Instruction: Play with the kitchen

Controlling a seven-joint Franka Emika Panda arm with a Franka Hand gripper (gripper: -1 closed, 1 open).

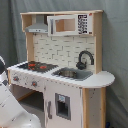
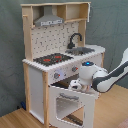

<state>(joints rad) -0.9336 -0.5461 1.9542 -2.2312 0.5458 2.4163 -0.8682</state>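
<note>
I've got the kitchen point(image 2: 60, 60) standing upright on the wood floor in front of a grey curtain point(image 1: 115, 55), in both exterior views. Black-red hob point(image 2: 51, 59), sink point(image 2: 84, 50) with the black tap point(image 2: 75, 39) behind it, grey hood point(image 2: 48, 20) up top.

In the second exterior view the oven door point(image 2: 74, 102) is swung partway out sideways, right edge away from the cabinet, cavity showing behind it. My arm point(image 2: 112, 75) comes in from the second exterior view's right, and the gripper point(image 2: 75, 85) sits right at the door's top edge, just under the knob panel point(image 2: 62, 74). Looks like contact with the door's upper rail, but I cannot tell whether the closed fingers are clamped on it.

In the first exterior view only a white part of the arm point(image 1: 10, 107) shows at the lower left; the cupboard door point(image 1: 62, 106) under the sink reads closed.

Step in hand, my call: working the oven door, mid-swing. Opening or closing, can't say from this.

Next move needs an arc that follows the left-side hinge, not a straight pull, or the wrist drags the whole light cabinet. Keep the wrist clear of the 1 row of knobs above.
</note>
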